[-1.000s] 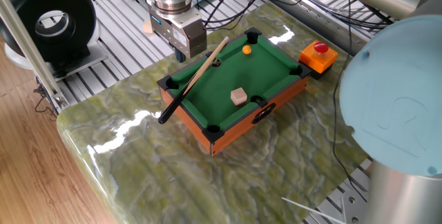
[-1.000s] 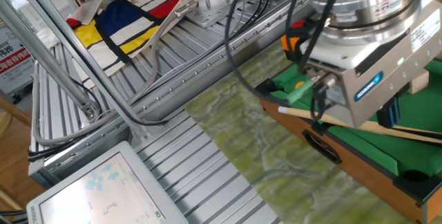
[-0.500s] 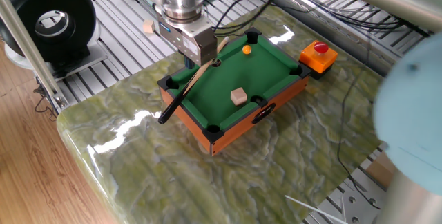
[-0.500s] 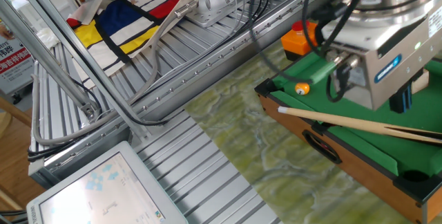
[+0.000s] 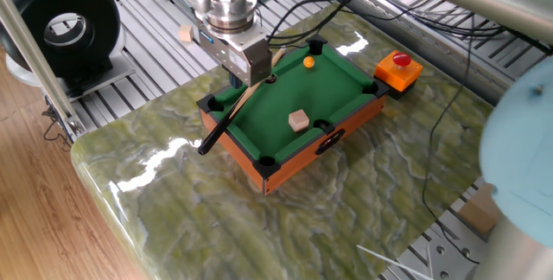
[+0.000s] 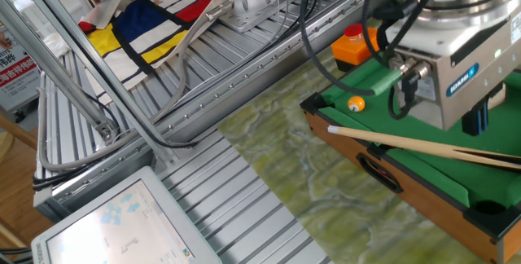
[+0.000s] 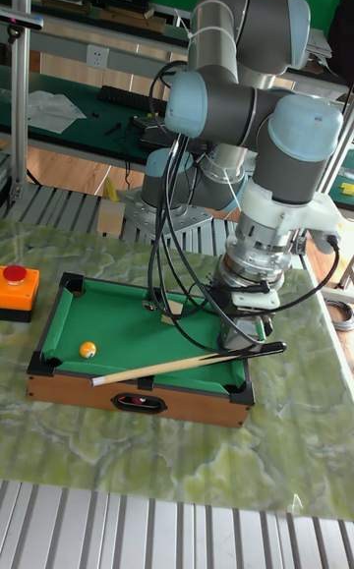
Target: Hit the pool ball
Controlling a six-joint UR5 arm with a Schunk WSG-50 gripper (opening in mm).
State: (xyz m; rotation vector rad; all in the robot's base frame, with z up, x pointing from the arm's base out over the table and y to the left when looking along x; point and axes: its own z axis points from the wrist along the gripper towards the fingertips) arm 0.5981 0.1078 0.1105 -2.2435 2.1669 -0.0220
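The pool ball [image 5: 308, 61], small, glossy and orange-yellow, rests on the green felt of the toy pool table [image 5: 341, 73] near a far corner pocket. It also shows as the ball [image 6: 356, 103] and the ball [image 7: 88, 350]. A wooden cue [image 5: 238, 103] lies slantwise over the table, its dark butt past the left rail. My gripper [image 5: 248, 79] hangs low over the cue's butt half, well away from the ball. In the tall fixed view the gripper's fingers are hidden, so whether it is open cannot be told.
A tan wooden cube [image 5: 299, 121] sits on the felt near the front rail. A red button on an orange box [image 5: 398, 68] stands just past the table's far end. Cables trail from the arm over the felt [image 7: 182, 284]. A black reel [image 5: 60, 25] stands at the far left.
My gripper has moved from behind the table's left rail to over the cue and has come lower. The cue, the ball and the cube have not moved.
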